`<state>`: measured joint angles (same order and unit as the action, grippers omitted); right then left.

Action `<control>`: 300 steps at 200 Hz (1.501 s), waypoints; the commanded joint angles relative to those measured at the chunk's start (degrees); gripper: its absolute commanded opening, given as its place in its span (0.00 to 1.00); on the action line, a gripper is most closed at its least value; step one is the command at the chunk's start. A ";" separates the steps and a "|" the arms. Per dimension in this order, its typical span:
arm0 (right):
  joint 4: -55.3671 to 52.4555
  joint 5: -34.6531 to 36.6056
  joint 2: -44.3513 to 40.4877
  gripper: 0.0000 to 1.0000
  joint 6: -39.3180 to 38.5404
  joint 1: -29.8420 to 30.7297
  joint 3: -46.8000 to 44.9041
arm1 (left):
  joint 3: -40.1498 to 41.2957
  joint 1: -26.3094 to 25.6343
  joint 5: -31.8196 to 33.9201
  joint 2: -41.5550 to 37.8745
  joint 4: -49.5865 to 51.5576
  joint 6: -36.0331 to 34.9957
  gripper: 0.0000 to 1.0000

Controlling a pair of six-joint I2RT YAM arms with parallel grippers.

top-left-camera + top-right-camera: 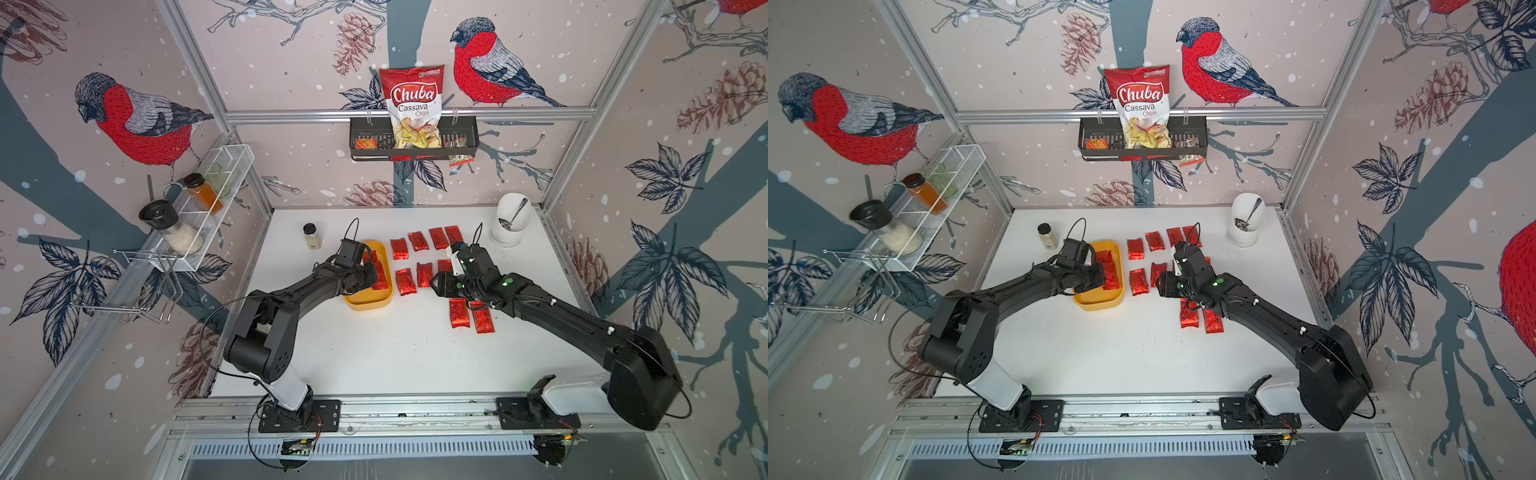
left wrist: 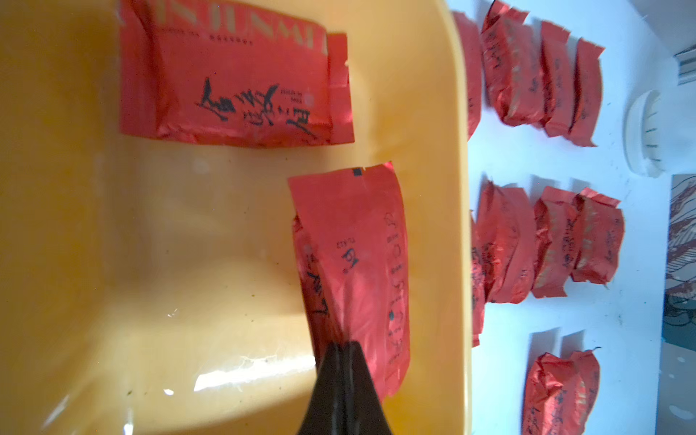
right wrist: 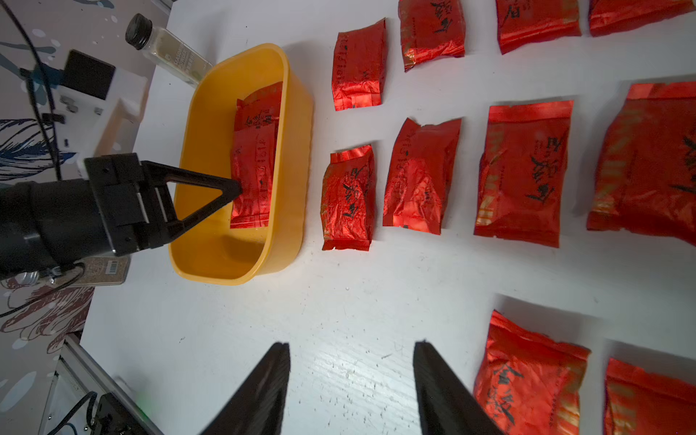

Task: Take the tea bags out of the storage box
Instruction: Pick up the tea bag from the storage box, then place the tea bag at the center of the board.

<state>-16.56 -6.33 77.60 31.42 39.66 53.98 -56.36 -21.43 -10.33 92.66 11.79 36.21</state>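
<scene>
My left claw [image 3: 237,187] pinches a tea bag [image 2: 354,256] inside the storage box [image 3: 211,113].
I see my right claw [image 3: 351,344] half open over the surface [image 3: 339,301], holding nothing.

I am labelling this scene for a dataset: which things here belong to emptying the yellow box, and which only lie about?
Job: tea bags, storage box, left gripper (jaws shut on one bag inside), right gripper (jaws open).
Lying about: chips bag, black basket, spice jar, white cup with spoon, wire rack.
</scene>
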 commanded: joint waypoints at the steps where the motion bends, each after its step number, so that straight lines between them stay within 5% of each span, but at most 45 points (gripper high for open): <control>1: 1.09 -0.35 -0.60 0.58 -0.66 -0.01 0.42 | -1.25 0.60 -0.19 -2.23 2.56 -0.62 0.00; 62: -1.57 0.78 -4.03 0.58 -1.27 -0.59 1.22 | -2.33 -3.09 -1.25 -10.27 7.50 -0.34 0.00; 119: -5.32 2.35 -13.92 0.58 -1.27 -2.43 -2.04 | 7.67 -18.26 0.43 -16.48 -0.17 10.86 0.00; 176: -7.72 3.08 -22.09 0.59 -0.51 -3.62 -6.05 | 8.78 -29.34 3.28 -5.74 -10.00 16.94 0.00; 268: -8.68 3.45 -24.38 0.61 -0.39 -4.06 -7.71 | 3.29 -31.22 0.95 7.55 -15.62 17.17 0.00; 300: -7.35 2.98 -22.16 0.62 -0.39 -4.15 -6.47 | 2.48 -31.30 2.58 5.92 -12.64 16.49 0.43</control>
<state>-24.93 -3.42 54.02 31.40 35.59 46.46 -53.25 -52.66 -8.95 99.98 -0.97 53.17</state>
